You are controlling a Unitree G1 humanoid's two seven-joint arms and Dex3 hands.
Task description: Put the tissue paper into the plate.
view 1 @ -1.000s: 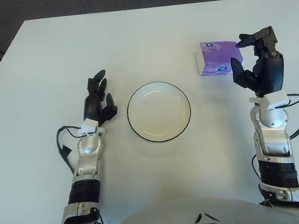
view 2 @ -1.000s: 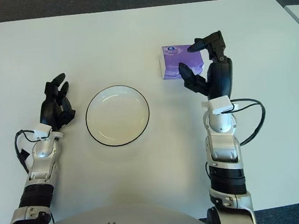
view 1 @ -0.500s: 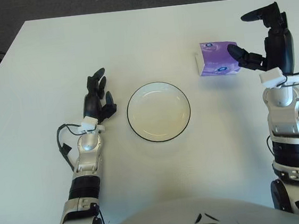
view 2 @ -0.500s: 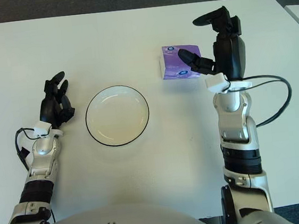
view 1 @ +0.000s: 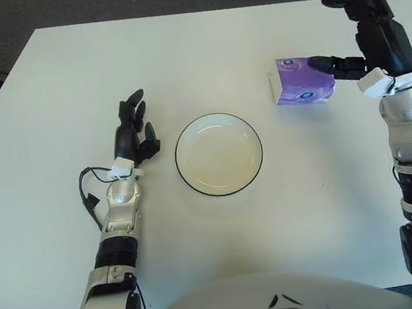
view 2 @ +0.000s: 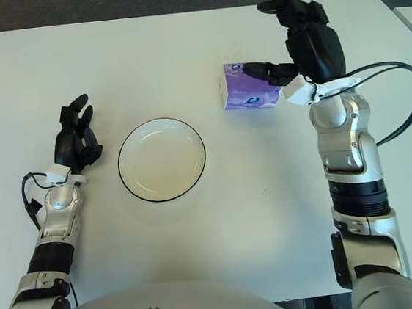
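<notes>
Far right on surface (view 1: 182,68): tissue pack (view 1: 300,81), light, soft, crushable. Right hand (view 2: 293,38) over it, fingers spread, nothing held. Pinch long sides. Left hand (view 1: 134,132) idle left of plate (view 1: 219,154), fingers relaxed.

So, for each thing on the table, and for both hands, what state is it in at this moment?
Tissue pack: lies on the table, right of the plate, not gripped.
Plate: upright, holds nothing.
Right hand: open, fingers spread, at the tissue pack's right edge.
Left hand: open, holds nothing, left of the plate.
Table: white, carries the plate and the tissue pack.
</notes>
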